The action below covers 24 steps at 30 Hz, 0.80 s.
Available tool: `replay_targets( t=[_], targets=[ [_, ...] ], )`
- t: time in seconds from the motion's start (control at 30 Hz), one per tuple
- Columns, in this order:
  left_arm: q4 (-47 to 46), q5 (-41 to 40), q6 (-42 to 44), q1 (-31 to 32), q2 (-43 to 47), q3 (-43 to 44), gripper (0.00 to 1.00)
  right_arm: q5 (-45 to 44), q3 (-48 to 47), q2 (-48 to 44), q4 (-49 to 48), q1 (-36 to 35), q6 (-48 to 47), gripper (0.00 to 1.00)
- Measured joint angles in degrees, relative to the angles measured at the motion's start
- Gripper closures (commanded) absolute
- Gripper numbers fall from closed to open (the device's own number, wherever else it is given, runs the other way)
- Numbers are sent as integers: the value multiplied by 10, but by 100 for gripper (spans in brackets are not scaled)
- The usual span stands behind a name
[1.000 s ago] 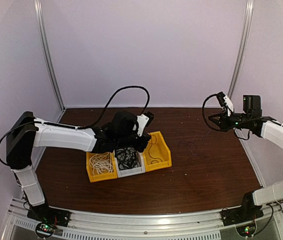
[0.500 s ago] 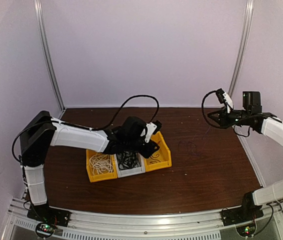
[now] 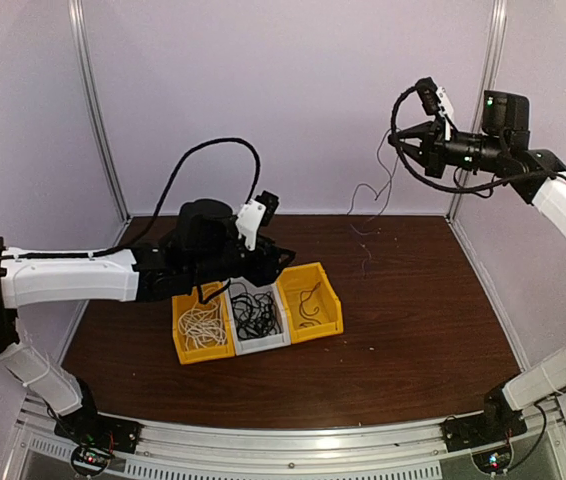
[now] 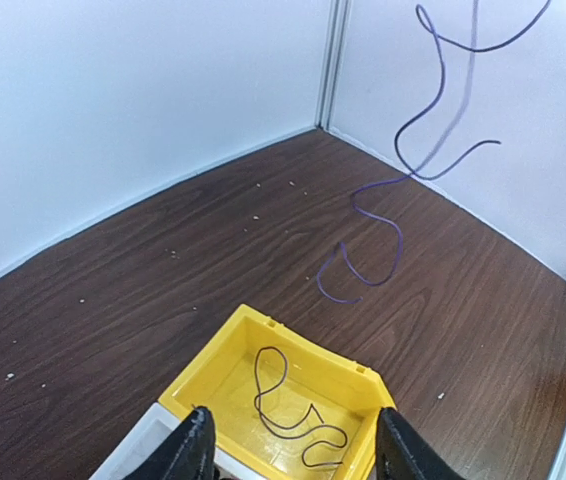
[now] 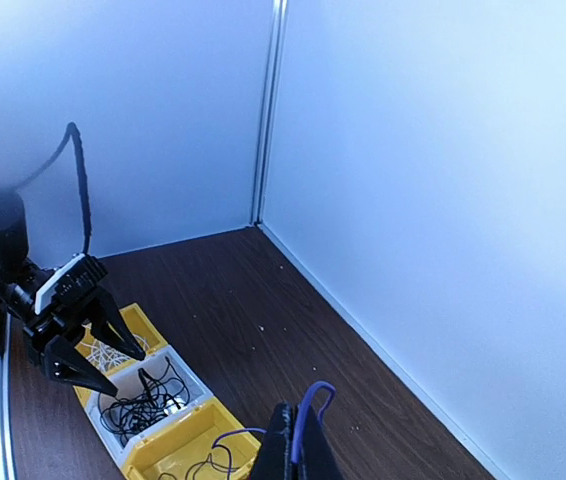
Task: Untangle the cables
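My right claw (image 3: 400,140) is clenched on the purple cable (image 4: 398,143), my left claw (image 4: 293,440) released. The pinch looks slight, I think; the cord could slip and fall into the bins (image 4: 203,355).

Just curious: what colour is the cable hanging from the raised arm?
Purple cable, clearest in the left wrist view.

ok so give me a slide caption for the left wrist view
Open left gripper over a yellow bin holding one dark purple cable, with a purple cable dangling above the table beyond.
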<state>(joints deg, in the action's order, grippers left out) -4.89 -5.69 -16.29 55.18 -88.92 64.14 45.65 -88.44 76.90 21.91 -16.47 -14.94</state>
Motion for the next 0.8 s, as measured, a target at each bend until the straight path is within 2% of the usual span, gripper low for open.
replay_targets(
  t=[0.23,0.37,0.5,0.8],
  targets=[
    [-15,-69,-10,0,99,-90,43,-4,-136,52,36,-101,14,100],
    [-11,-104,-19,0,153,-128,43,-5,-176,74,47,-135,17,100],
    [-11,-130,-28,0,195,-150,43,-11,-171,85,49,-151,16,100],
    [-4,-175,-40,0,275,-198,42,-51,-95,120,47,-153,-2,100]
  ],
)
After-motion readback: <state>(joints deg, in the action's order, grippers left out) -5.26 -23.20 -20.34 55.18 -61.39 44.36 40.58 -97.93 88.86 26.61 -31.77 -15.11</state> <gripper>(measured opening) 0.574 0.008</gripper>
